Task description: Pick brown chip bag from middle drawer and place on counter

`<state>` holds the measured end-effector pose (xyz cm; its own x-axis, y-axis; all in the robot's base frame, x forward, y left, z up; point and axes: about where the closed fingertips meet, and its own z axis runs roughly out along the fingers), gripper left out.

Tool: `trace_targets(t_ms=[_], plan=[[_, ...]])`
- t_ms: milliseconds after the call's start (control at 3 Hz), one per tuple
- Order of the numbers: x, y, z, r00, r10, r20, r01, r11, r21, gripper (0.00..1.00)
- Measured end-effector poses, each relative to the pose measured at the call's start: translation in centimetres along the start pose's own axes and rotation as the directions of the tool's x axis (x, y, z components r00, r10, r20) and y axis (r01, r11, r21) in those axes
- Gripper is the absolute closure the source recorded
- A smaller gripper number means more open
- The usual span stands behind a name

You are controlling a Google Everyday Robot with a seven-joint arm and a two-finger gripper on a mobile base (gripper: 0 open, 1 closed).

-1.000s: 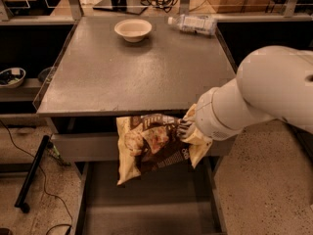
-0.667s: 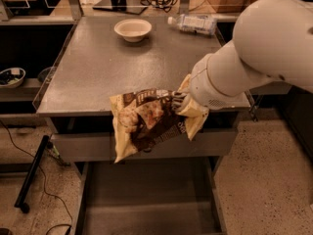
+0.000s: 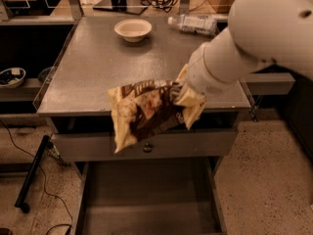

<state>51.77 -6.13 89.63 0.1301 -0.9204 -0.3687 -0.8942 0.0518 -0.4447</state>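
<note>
1. The grey counter carries a pale bowl and a lying bottle near its far edge.
2. The gripper is over the counter's front right part, and I see it closed on the right end of the bag.
3. The bag hangs tilted in the air across the counter's front edge, not resting on it.
4. Compared with a second ago, the bag is higher; before, it was below the edge.
5. The drawer stands open below, floor bare.
</note>
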Motion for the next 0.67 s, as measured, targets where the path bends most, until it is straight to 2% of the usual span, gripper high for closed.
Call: trace_targets(t_ms=[333, 667], plan=[[-0.4, -2.5, 0.1, 1.0, -0.008, 0.004, 0.008, 1.0, 0.005, 1.0], [-1.3, -5.3, 1.8, 0.999, -0.025, 0.026, 0.026, 0.9995, -0.018, 1.0]])
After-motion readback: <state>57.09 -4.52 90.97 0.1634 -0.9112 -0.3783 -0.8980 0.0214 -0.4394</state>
